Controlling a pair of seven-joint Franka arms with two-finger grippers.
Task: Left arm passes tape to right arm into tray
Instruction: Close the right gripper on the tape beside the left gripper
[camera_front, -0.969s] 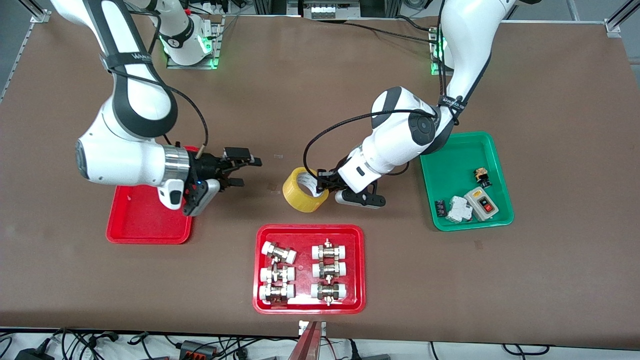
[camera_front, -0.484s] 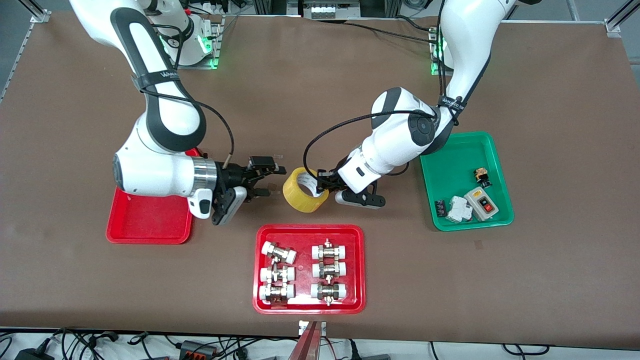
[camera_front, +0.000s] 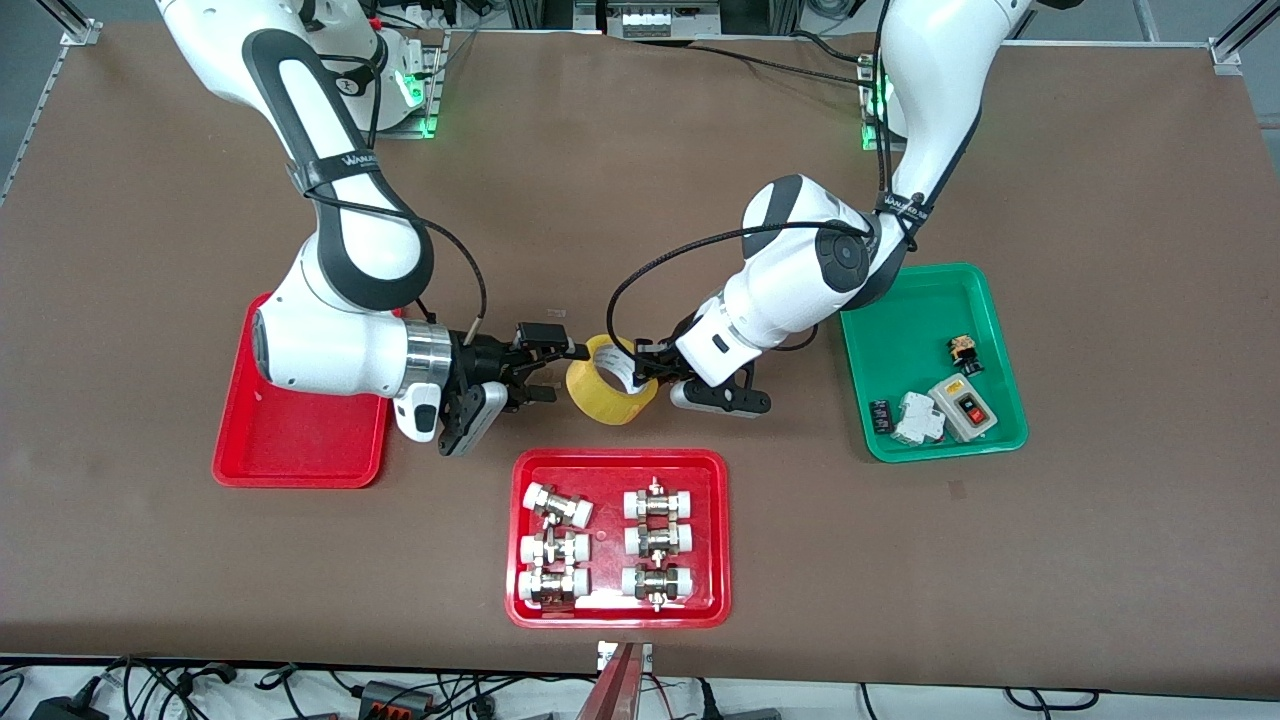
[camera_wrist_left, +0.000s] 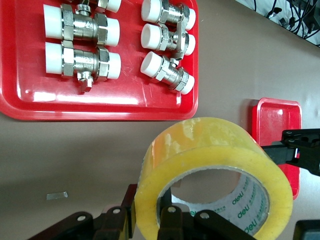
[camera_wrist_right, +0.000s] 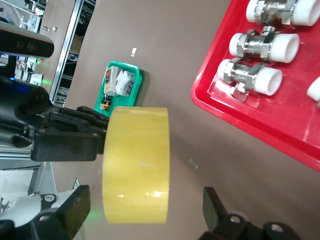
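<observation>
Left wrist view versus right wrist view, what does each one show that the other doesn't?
Only the left wrist view shows the plain red tray and the tape's pale printed core. Only the right wrist view shows the green tray with its parts, and the right gripper's open fingers either side of the roll. Both show the yellow tape held over the brown table and the red tray of white-capped fittings.

A brown desk (camera_front: 640, 150) fills the view, aluminium framing (camera_front: 80, 30) at its corners, and cables (camera_front: 180, 685) along its near edge.
</observation>
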